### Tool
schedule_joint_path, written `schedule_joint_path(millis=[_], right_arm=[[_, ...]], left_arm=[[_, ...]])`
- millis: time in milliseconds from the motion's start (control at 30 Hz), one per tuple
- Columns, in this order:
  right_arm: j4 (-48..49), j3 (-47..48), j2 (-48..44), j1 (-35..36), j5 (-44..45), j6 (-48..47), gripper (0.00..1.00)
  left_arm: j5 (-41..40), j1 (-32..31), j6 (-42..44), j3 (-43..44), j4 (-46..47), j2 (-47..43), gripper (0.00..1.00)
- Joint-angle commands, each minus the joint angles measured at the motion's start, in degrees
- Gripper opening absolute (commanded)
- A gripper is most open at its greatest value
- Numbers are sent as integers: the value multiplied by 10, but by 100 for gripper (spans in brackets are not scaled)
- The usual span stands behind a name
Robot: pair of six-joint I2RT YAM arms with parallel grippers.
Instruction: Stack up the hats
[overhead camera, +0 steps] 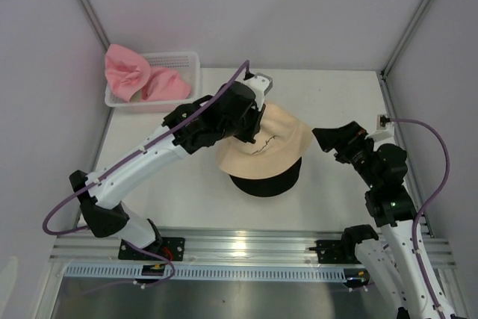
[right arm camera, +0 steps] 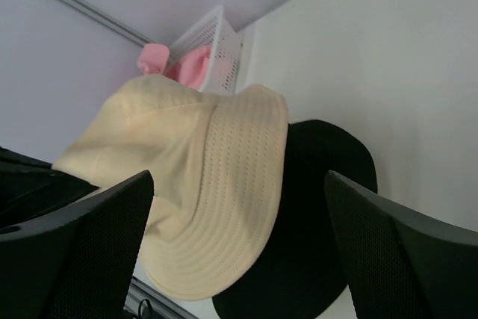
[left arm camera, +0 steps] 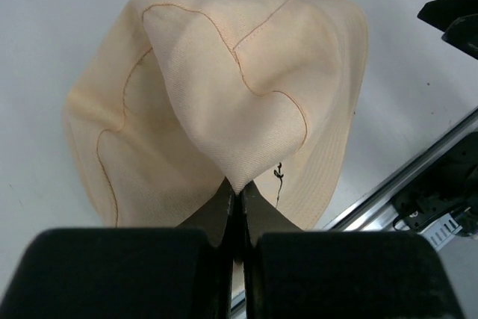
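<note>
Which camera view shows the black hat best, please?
The right wrist view: there the black hat shows its brim and side beneath the beige hat. The top external view gives only a dark crescent at the beige hat's near edge; the left wrist view shows no clear part of it.

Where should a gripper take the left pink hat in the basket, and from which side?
Probably its raised fold, from above: the pink hat bulges over the basket rim there, so the jaws can pinch cloth clear of the walls.
</note>
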Motion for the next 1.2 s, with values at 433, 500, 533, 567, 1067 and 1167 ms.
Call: schedule_joint_path(millis=[433, 500, 533, 567, 1067, 1167], right_arm=[[195, -148, 45, 1, -33, 121, 100], [212, -152, 65, 4, -34, 119, 99], [218, -154, 71, 5, -33, 115, 99], [220, -159, 75, 5, -29, 110, 99], [323, -171, 122, 2, 1, 128, 98], [335, -172, 145, 2, 13, 179, 94]], left_arm=[[17, -31, 22, -117, 104, -15, 19], [-7, -31, 2, -113, 97, -9, 20], [-11, -32, -3, -113, 97, -8, 21], [-13, -32, -15, -113, 97, -9, 23], [-51, 106, -183, -221, 147, -197, 99], [0, 183, -284, -276, 162, -253, 99]])
